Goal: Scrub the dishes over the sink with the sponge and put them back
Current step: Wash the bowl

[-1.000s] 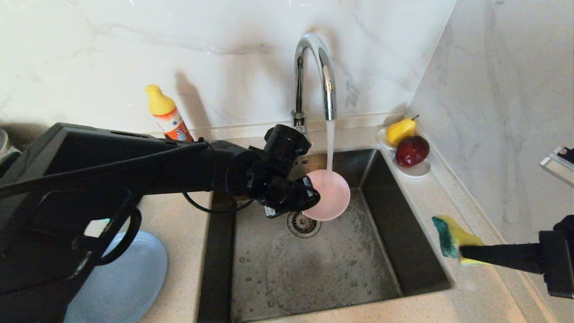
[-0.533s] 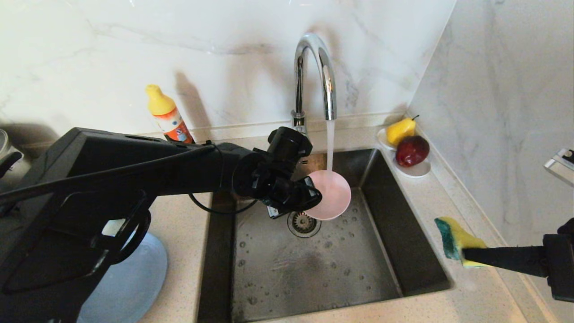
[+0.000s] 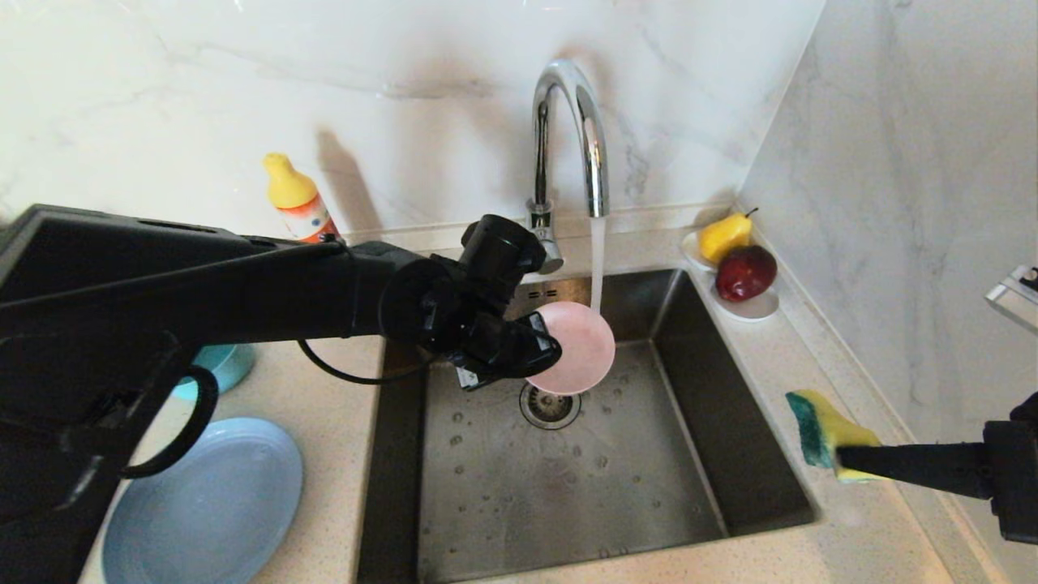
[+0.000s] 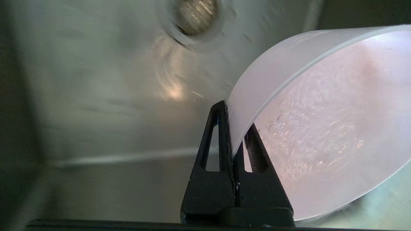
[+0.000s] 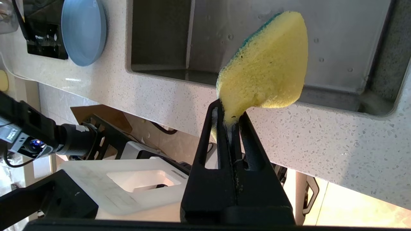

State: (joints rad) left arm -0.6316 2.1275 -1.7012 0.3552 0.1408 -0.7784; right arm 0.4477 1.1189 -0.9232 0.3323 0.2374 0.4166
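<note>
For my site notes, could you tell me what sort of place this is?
Most likely a home kitchen: a steel sink under a running chrome tap, marble-look wall, a soap bottle and a blue plate on the speckled counter.

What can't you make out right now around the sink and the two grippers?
- Teal bowl, head view: mostly hidden behind the left arm.
- Grey-blue plate, head view: near edge cut off by the bottom of the picture.
- Drain strainer, left wrist view: blurred and cut off by the picture's edge.
- Right gripper, head view: its body runs off the frame; only the fingers on the sponge show.
</note>
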